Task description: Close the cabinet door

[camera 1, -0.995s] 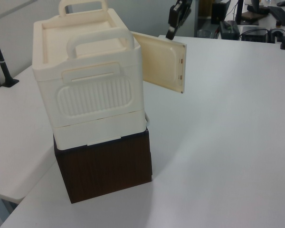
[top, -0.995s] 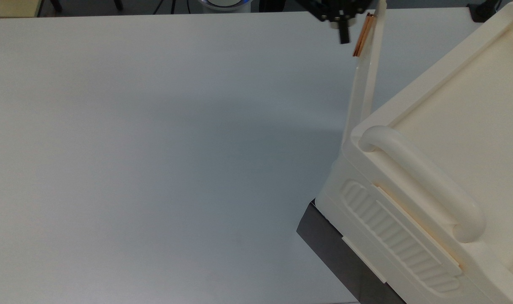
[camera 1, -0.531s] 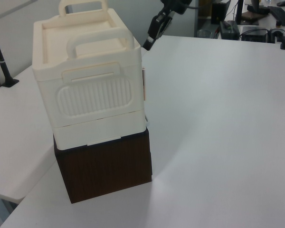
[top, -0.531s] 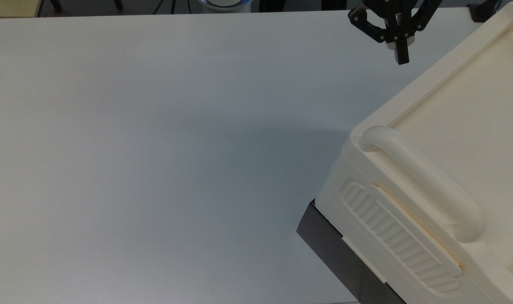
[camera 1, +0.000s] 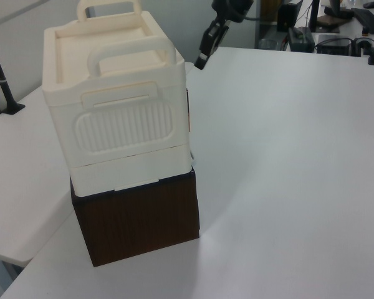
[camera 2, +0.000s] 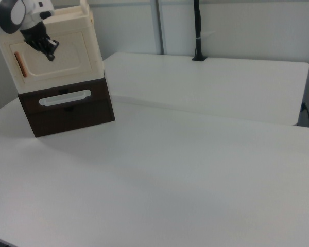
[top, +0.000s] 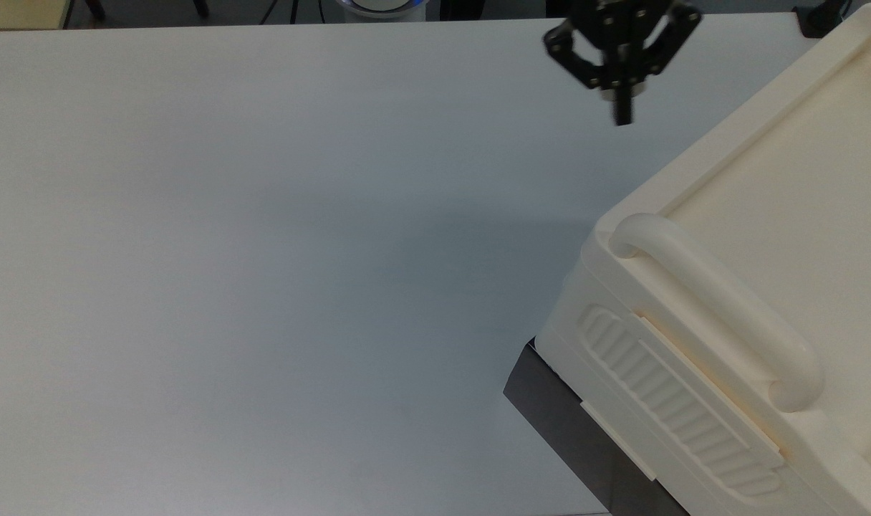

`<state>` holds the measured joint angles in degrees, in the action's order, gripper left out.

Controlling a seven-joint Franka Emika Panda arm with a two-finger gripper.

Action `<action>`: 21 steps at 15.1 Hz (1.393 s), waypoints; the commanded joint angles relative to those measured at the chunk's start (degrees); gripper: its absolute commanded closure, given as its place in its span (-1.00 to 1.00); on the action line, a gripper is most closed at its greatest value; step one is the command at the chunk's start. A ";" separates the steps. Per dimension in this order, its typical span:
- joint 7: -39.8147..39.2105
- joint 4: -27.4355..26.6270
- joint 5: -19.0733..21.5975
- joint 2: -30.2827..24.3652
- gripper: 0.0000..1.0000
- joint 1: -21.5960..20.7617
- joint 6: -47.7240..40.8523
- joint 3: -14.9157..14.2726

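One cabinet point(camera 1: 121, 134) is what you have on the white desk point(top: 263, 251): a cream-white box with a thick tube handle point(top: 715, 308) and a ribbed side panel point(camera 1: 126, 128), sitting on a dark brown base point(camera 1: 137, 221). In the right view the cabinet door point(camera 2: 54, 54) lies flush in the cabinet's front face, its copper-orange bar handle point(camera 2: 20, 63) standing upright at the right view's left end of the panel. Below the door, the dark base carries a pale drawer pull point(camera 2: 65, 97).

Your gripper point(top: 624, 118) hangs in the air off the cabinet, near the far edge of the desk in the top view and to the top view's left of the cabinet's far corner. In the left view it sits above the desk just beyond the cabinet's top right corner point(camera 1: 201, 62). In the right view it appears in front of the door's upper part point(camera 2: 50, 55), touching nothing you can make out. Its fingers look pressed together into a single dark tip, grasping nothing.
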<state>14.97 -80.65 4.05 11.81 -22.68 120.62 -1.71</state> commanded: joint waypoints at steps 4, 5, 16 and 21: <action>-9.93 -4.08 -4.92 -6.36 1.00 9.57 -20.91 -0.23; -11.61 -4.17 -6.06 -6.97 1.00 10.97 -23.47 -0.23; -14.70 -9.18 -8.89 -11.11 0.74 18.90 -29.21 -0.14; -15.23 -9.18 -8.89 -11.10 -0.97 20.21 -29.30 -0.14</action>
<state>0.43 -88.11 -3.80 2.09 -3.40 91.57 -2.19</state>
